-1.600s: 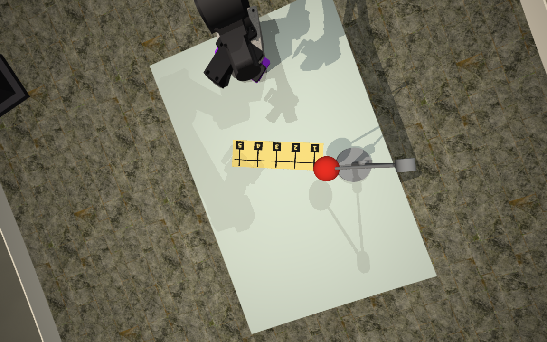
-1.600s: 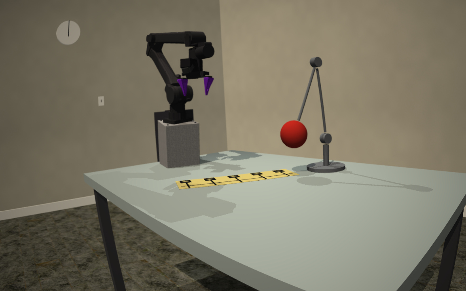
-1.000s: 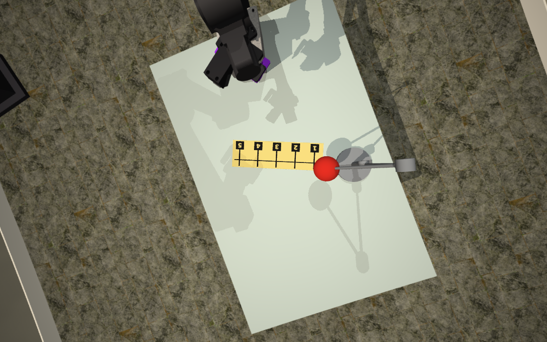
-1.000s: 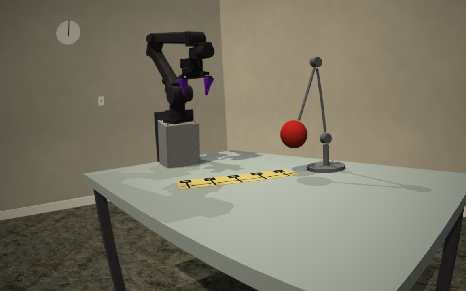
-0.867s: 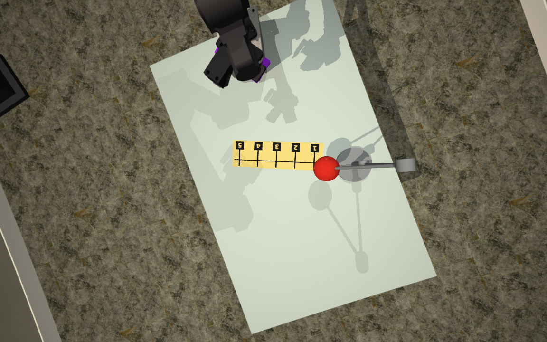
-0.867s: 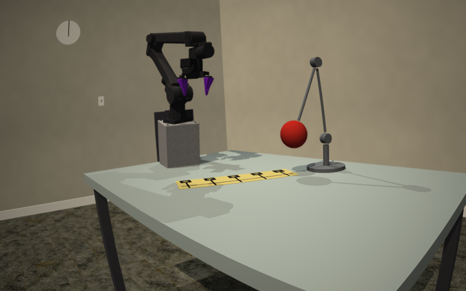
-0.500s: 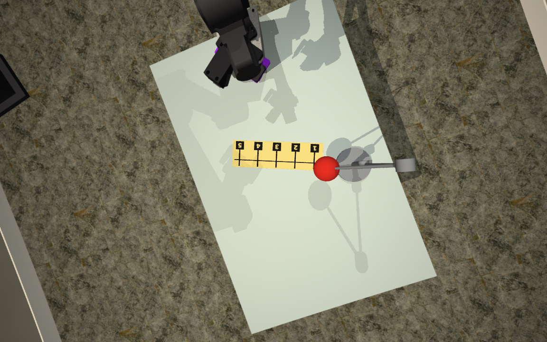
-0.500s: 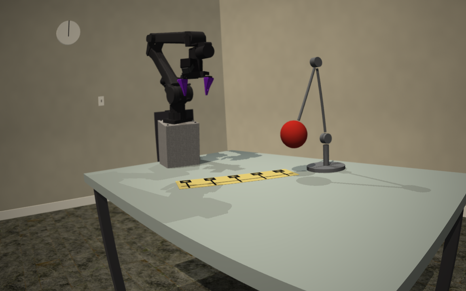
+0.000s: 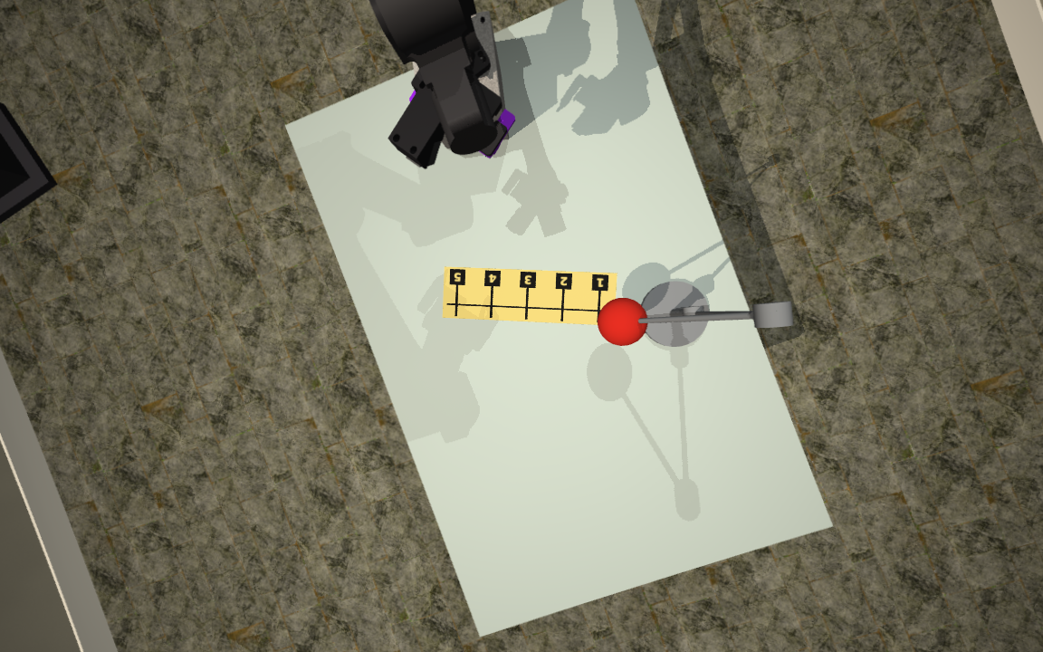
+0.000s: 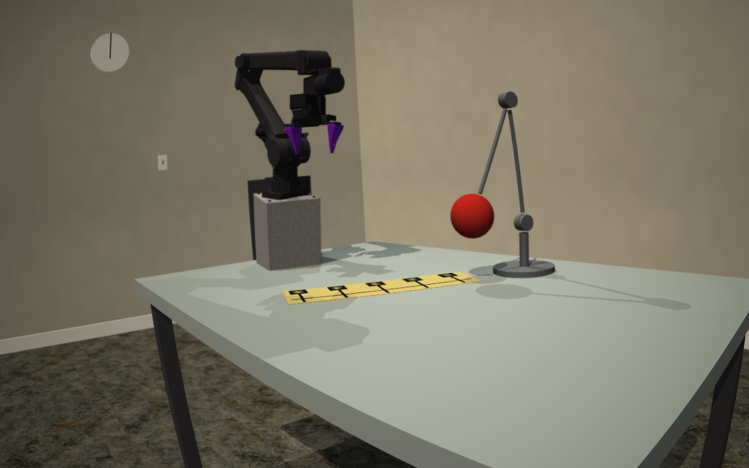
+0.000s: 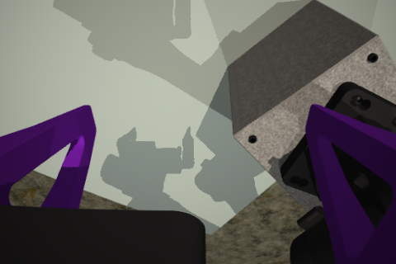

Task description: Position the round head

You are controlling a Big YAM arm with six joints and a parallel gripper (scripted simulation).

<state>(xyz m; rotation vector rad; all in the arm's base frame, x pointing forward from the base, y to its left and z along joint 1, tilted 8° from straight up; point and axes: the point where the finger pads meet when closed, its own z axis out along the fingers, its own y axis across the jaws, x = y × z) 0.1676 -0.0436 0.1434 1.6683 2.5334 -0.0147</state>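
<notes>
Red lamp head [image 9: 622, 321] [image 10: 472, 216] above bench [image 9: 590, 503] [image 10: 452, 349] [image 11: 136, 103]; open gripper [image 9: 460, 133] [image 10: 314, 153] [image 11: 200, 116] well apart.

Plain room set up like a small robotics lab or workshop.
Beyond the open gripper [image 10: 314, 152] [image 11: 200, 116], beige walls carry a clock [image 10: 109, 52]; below it, a pale bench [image 9: 590, 486] [image 10: 452, 361] [image 11: 136, 103] bears the arm's grey pedestal [image 10: 296, 235] [image 11: 297, 62].

Around the bench [image 9: 630, 519] [image 10: 482, 372] [image 11: 136, 103], the light is moderate on its pale top and dim on the floor beneath it. Overlapping soft-toned, crisp-edged shadows spread across the bench in differing directions, suggesting several lights above it. The walls behind the bench look muted. Every view appears sharp, with slightly jagged shadow edges in the wrist view.
</notes>
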